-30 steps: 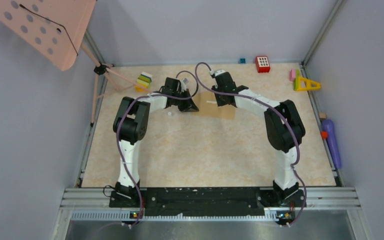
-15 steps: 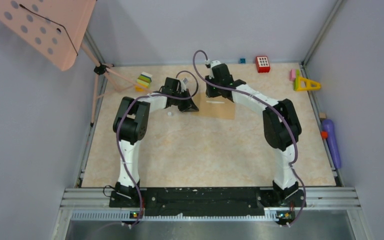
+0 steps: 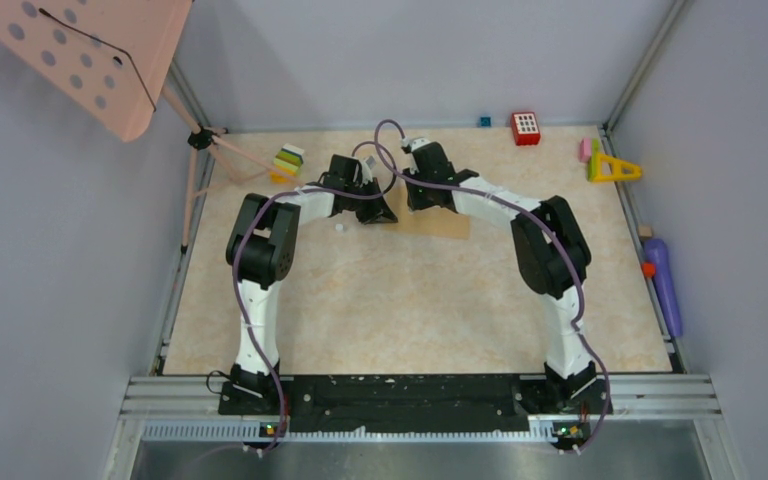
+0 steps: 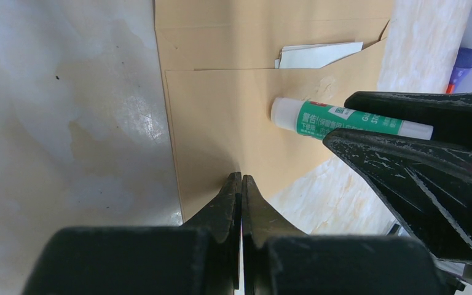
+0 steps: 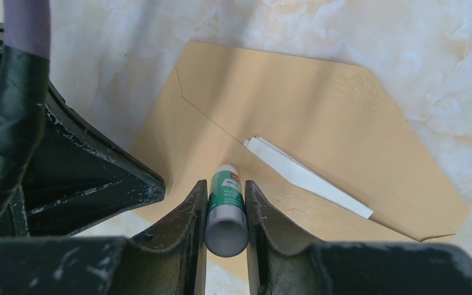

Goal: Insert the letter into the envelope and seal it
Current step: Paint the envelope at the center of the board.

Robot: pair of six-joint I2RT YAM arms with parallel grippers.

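1. The envelope (image 3: 445, 222) lies flat on the table (image 3: 410, 300), near the middle of the far edge. Its flap is open and spread flat.
2. The letter (image 5: 307, 175) sits in the pocket, with one white strip showing at the mouth.
3. Right gripper (image 5: 224, 187): jaws narrow, clamped on a glue stick (image 5: 226, 206). The stick's white end points at the envelope close to the pocket mouth.
4. Left gripper (image 4: 241, 181): fingers closed together with nothing between them. The tips are down on the envelope's edge, apparently as a hold-down.
5. Step in hand, by my judgement: gluing ahead of the seal. To do it well:
   - The left tips should pin the paper so it cannot slide.
   - The stick should run along the flap margin and stay clear of the letter.
   - The exposed strip wants pushing home before the flap is folded.
6. Views compared:
   - The left wrist view shows the stick side-on, with its green label and its white end low over the paper. I cannot tell whether it touches or is capped.
   - The right wrist view shows the stick end-on, butt nearest, but gives the flap's outline, which the left view crops.
   - The overhead view shows only a part of the envelope past the arms, and neither letter nor stick.
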